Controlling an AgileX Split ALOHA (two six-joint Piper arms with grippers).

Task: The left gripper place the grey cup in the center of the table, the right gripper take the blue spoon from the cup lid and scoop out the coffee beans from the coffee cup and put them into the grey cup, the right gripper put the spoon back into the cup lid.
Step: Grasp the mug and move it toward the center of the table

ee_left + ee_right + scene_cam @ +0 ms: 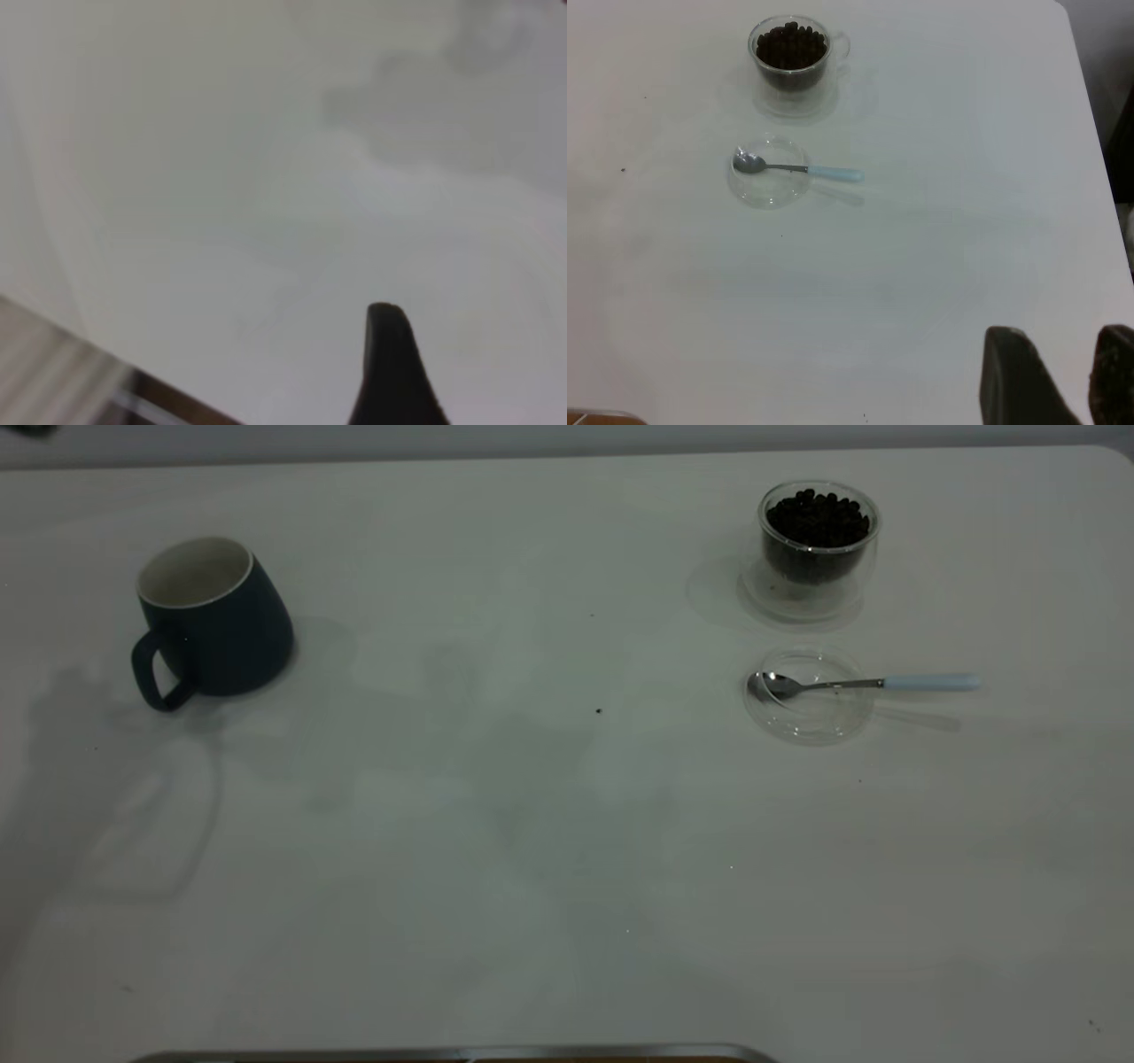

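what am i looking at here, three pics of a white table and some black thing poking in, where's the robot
It is a two-armed robot at a white table, filmed by three cameras. The wide picture looks down from outside; only a dark bit of the left arm shows in it, at the top left corner. The other two come from cameras on the wrists, so the black shapes are the arms' own fingers: one of the left gripper's, two of the right gripper's, spread apart. Nothing is held. On the table stand a grey cup, a glass coffee cup full of coffee beans, and a clear cup lid with a blue spoon resting on it.

White tabletop (549, 886) fills view, dim light, soft shadows at left. Pale wall strip (567, 438) behind far edge.
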